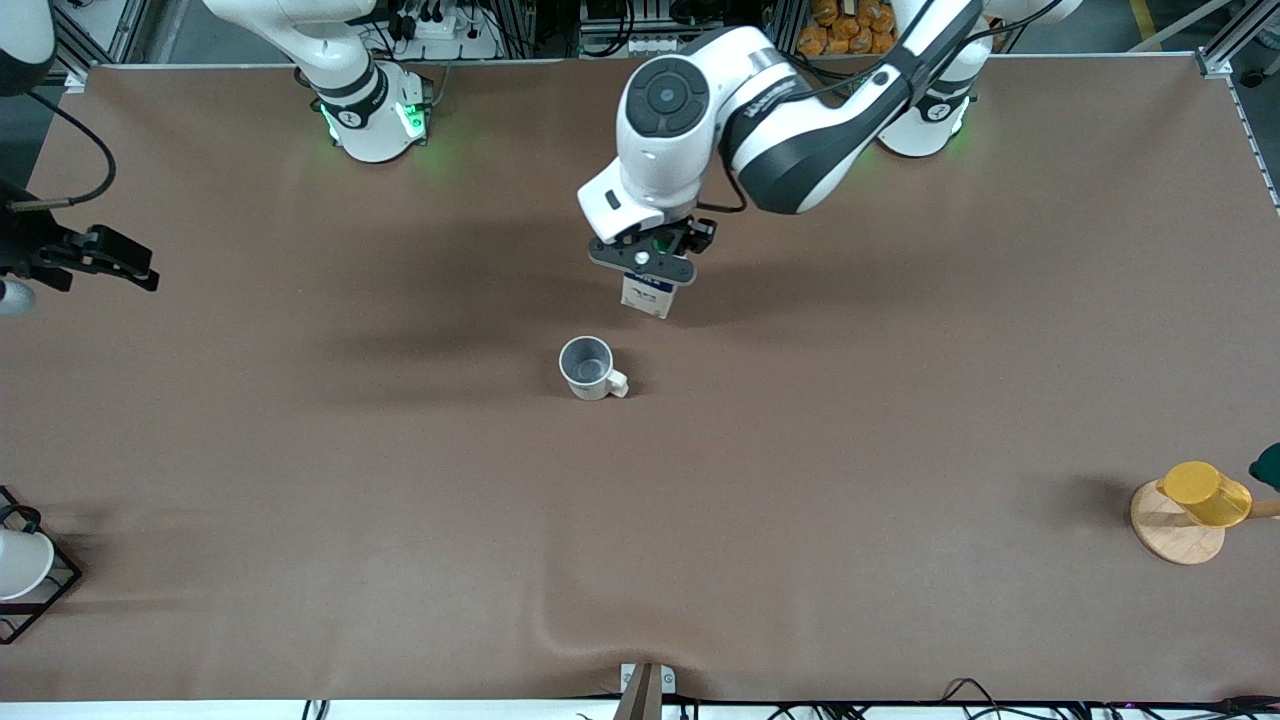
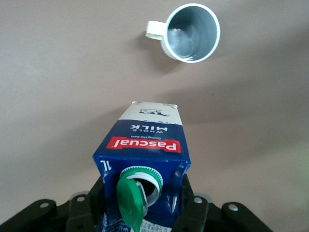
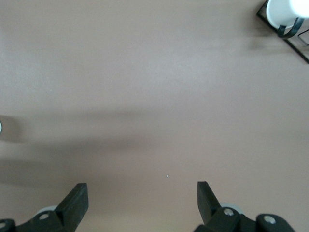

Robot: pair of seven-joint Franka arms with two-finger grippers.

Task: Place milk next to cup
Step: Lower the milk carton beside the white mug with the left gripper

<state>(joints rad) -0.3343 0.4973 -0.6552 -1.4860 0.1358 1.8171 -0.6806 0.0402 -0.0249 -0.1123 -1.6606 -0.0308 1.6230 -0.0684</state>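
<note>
My left gripper is shut on the milk, a dark blue and white carton with a red band. It holds the carton upright by its top over the bare table, a short way from the cup. In the left wrist view the milk fills the middle between the black fingers, and its green cap is flipped open. The off-white cup stands upright with its grey inside showing and its handle out to one side. My right gripper waits open and empty at the right arm's end of the table; it also shows in the right wrist view.
A yellow cup lies on a wooden disc at the left arm's end, near the front camera. A white cup sits on a black wire rack at the right arm's end. The brown cloth has a wrinkle near the front edge.
</note>
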